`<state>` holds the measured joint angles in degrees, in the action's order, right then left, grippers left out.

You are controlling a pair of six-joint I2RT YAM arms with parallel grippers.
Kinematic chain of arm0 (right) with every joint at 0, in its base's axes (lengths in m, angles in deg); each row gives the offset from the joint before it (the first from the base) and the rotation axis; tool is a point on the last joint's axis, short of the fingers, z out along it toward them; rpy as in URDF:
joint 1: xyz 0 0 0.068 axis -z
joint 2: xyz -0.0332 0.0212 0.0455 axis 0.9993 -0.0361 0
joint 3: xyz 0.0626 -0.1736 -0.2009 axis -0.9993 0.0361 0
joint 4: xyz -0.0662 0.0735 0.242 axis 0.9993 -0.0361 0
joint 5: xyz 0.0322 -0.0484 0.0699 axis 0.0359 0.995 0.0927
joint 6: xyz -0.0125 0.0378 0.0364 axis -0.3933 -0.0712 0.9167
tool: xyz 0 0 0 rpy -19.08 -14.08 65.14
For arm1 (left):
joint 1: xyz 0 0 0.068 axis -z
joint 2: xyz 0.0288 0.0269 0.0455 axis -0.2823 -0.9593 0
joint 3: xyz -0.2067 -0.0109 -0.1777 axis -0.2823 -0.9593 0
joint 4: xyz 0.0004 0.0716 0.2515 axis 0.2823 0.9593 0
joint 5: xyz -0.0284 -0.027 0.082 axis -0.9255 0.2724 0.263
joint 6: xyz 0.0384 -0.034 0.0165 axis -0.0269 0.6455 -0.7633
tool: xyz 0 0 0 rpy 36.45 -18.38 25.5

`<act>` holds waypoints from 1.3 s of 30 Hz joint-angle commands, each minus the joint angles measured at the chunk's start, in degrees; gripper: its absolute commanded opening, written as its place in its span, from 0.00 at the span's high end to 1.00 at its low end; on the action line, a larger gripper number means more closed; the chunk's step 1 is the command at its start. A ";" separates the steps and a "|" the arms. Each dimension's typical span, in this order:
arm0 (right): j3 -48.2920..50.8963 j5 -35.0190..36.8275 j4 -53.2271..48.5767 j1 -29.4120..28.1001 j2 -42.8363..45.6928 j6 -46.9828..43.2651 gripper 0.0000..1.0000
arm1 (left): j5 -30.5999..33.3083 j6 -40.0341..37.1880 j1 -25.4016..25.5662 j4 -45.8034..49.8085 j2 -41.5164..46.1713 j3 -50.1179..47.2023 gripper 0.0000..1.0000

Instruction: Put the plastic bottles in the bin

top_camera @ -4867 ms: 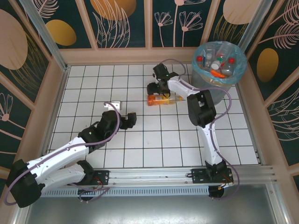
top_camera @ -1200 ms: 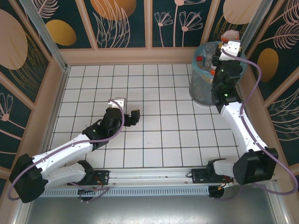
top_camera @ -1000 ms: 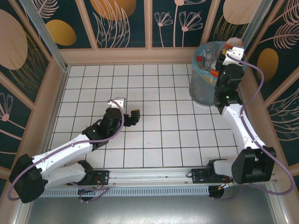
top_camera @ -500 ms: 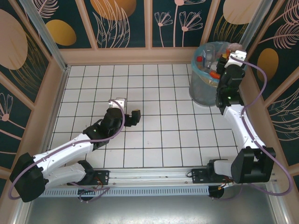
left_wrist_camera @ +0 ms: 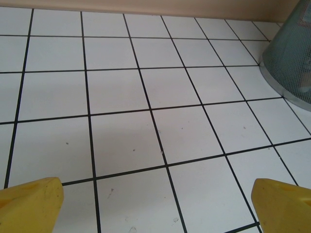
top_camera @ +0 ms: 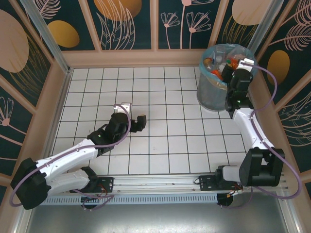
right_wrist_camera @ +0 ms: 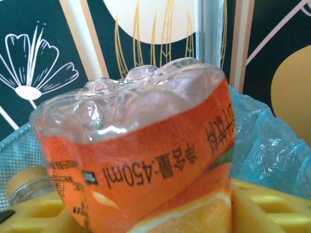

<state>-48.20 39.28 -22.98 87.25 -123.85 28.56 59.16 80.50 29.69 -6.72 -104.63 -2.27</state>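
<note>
- You had the right gripper (right_wrist_camera: 150, 213) over the bin (top_camera: 209, 90) so the orange-labelled bottle (right_wrist_camera: 146, 160) would fall inside; gripped or loose, I couldn't tell.
- Your left gripper (left_wrist_camera: 155, 204) hung wide open, well clear.

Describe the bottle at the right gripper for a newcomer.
Look far right, at the grey bin with a blue bag. At the right gripper above it sits a crushed clear bottle; unlike the tan-capped bottle below, it wears an orange fruit label.
</note>
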 commanded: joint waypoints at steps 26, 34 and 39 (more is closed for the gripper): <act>-31.52 3.79 -37.80 -0.96 -15.25 10.61 0.54 | -1.38 0.94 0.14 -1.64 -1.71 1.04 0.01; -21.89 -3.04 -37.84 1.01 -11.81 13.55 0.59 | -1.47 1.40 0.13 -1.98 -1.43 -0.09 0.01; -24.19 -5.26 -39.09 1.31 -11.82 13.19 0.57 | -1.57 0.33 0.14 -1.93 -2.44 1.09 0.01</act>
<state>-71.67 37.35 -56.74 88.38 -135.98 39.73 57.67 80.94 29.69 -7.50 -106.66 -2.23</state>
